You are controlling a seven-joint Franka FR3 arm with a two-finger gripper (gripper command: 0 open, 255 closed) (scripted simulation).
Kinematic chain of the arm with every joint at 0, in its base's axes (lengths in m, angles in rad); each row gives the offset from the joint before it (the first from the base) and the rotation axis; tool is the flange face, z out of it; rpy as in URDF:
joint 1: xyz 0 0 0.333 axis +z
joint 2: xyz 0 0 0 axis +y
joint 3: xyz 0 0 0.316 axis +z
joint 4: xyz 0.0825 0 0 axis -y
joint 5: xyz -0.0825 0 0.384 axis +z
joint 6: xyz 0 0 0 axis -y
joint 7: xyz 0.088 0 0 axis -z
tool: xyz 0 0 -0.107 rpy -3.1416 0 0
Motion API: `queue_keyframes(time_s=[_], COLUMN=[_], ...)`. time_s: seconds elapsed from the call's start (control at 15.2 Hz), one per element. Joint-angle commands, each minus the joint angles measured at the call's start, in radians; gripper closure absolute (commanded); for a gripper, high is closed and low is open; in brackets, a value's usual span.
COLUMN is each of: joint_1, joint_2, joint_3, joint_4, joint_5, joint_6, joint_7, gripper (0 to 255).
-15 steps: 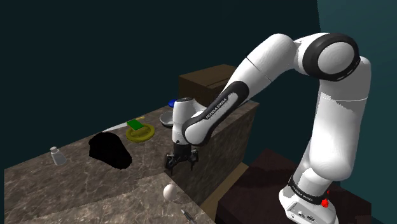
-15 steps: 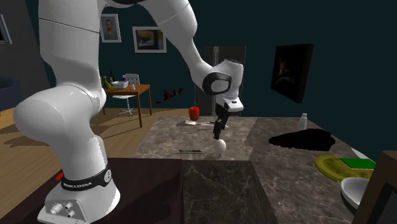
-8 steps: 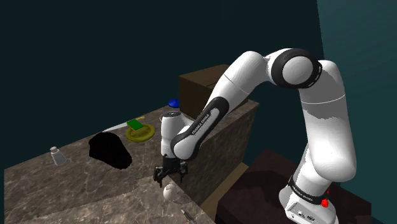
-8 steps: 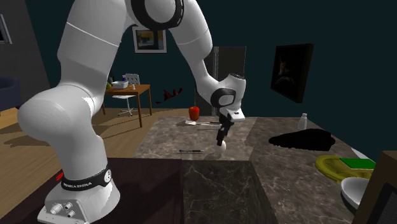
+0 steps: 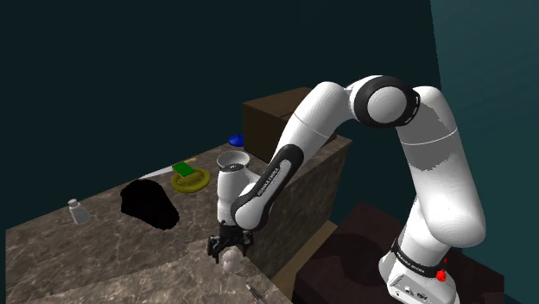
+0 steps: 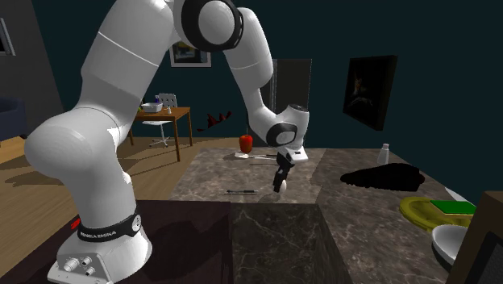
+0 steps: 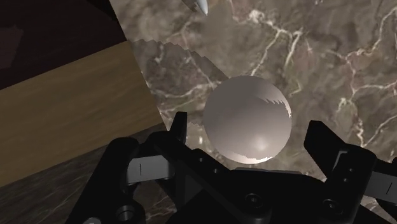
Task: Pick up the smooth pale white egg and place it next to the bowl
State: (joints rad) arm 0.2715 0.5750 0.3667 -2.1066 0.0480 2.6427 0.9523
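Note:
The pale, smooth egg (image 7: 248,118) lies on the dark marbled counter (image 7: 331,57), close to its edge. My black gripper (image 7: 249,137) is down over it and open, one finger on each side of the egg with a gap to both. In the shoulder view the gripper (image 5: 229,250) leaves most of the egg (image 5: 232,256) in sight at the counter's near end. The grey bowl (image 5: 231,161) stands farther back on the counter, behind my forearm. In the second exterior view the gripper (image 6: 279,184) points down at the counter, and the bowl (image 6: 450,242) sits at the lower right.
A yellow plate (image 5: 190,179) carrying a green object lies near the bowl. A black patch (image 5: 149,203) and a small bottle (image 5: 78,212) sit toward the shoulder view's left. A thin utensil (image 6: 242,191) lies beside the egg. A brown box (image 5: 276,112) stands behind the bowl.
The arm has lowered and reached toward the egg; the open gripper came down from above it to straddle it. The egg has not moved.

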Motion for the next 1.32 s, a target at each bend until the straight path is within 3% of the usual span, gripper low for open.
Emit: queue_keyframes(time_s=[0.0, 0.33, 0.4, 1.25], joint_1=[0.001, 0.001, 0.001, -0.011], joint_2=[0.003, 0.003, 0.003, -0.046], joint_3=[-0.001, -0.001, -0.001, 0.014], joint_4=[0.0, 0.0, 0.0, -0.01], joint_5=[-0.001, -0.001, -0.001, 0.012], joint_6=[0.003, 0.003, 0.003, -0.035], joint_7=[0.0, 0.0, 0.0, -0.001], gripper=[0, 0, 255, 255])
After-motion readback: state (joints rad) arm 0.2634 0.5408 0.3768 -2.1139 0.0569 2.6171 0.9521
